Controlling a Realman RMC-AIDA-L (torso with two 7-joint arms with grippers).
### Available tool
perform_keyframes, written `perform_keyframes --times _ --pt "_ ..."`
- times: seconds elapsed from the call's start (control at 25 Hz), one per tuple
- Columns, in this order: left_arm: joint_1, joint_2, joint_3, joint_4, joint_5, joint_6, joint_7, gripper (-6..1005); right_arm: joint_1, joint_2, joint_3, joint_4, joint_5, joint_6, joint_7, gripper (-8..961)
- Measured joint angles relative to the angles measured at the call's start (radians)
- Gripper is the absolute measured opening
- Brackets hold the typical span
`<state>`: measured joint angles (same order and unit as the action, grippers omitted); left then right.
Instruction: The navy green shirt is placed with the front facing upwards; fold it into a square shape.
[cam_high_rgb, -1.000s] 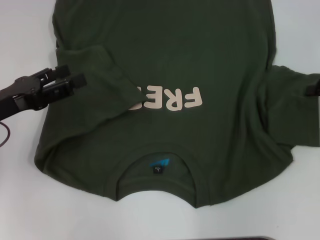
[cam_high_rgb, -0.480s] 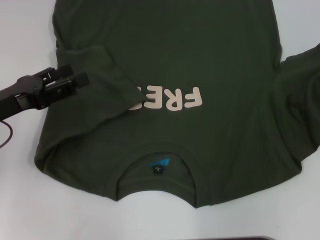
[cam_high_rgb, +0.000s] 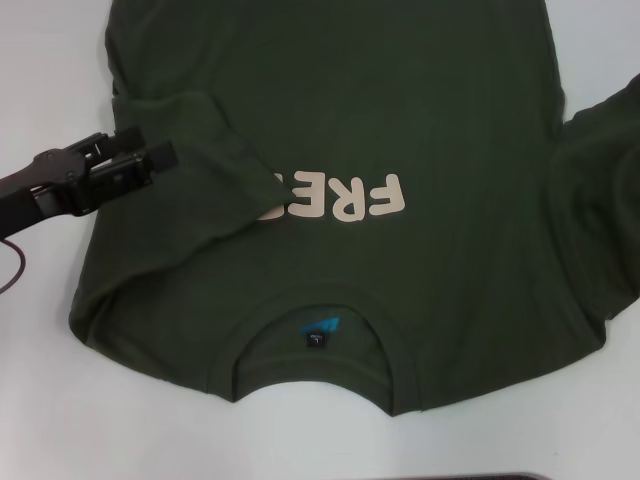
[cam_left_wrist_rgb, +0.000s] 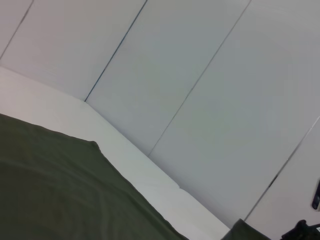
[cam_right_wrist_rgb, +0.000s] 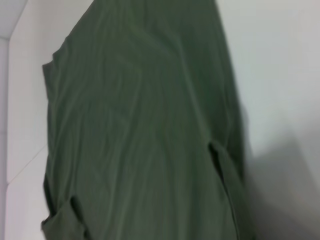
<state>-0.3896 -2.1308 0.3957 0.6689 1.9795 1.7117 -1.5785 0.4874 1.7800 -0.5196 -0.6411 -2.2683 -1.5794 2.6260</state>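
The large dark olive-green cotton T-shirt (cam_high_rgb: 400, 130) was spread front-up on the pale white surface (cam_high_rgb: 50, 420), its ribbed collar and small blue-black neck label (cam_high_rgb: 316, 337) lying nearest the robot and the cream "FREE!" lettering (cam_high_rgb: 345, 198) read upside down from the head camera. The sleeve on the robot's left side (cam_high_rgb: 195, 160) had been laid inward across the chest, its cuff covering the end of the lettering. The black left claw (cam_high_rgb: 140, 160) was held just over the shirt's left edge beside that folded sleeve, its two fingers parted and nothing gripped between them. The right claw was seen at the lower right of the left wrist view, shut and likely holding the thin sleeve; the sleeve on the robot's right (cam_high_rgb: 600, 200) was seen bunched and raised near the frame's edge, judged to be mid-fold. For that fold to be done well, the right sleeve would need to be carried inward low and flat and laid to mirror the left one, so that both side edges ran straight and parallel. The cloth was best released only once resting on the chest, with creases smoothed outward before any lengthwise fold was attempted, since a soft cotton layer was likely to drag and skew.
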Motion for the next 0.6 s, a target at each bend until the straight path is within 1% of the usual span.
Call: perform_keyframes --times 0.08,0.2,0.36,0.52,0.6 --pt "0.0 -0.001 0.0 0.0 0.0 -0.004 0.0 860 0.003 0.001 0.0 -0.001 0.0 -0.01 -0.001 16" --pt "-0.001 -0.001 0.0 0.0 -0.001 -0.004 0.0 859 0.0 -0.004 0.002 -0.005 0.0 -0.012 0.005 16" --pt "-0.001 -0.001 0.0 0.0 -0.001 -0.005 0.0 857 -0.009 -0.007 0.028 -0.005 0.001 -0.012 0.006 16" --pt "-0.001 -0.001 0.0 0.0 -0.001 -0.004 0.0 856 -0.005 0.002 0.068 -0.002 0.018 -0.056 -0.002 15" --pt "-0.001 -0.002 0.0 0.0 -0.001 -0.005 0.0 855 0.002 0.013 0.073 0.0 0.033 -0.071 -0.003 15"
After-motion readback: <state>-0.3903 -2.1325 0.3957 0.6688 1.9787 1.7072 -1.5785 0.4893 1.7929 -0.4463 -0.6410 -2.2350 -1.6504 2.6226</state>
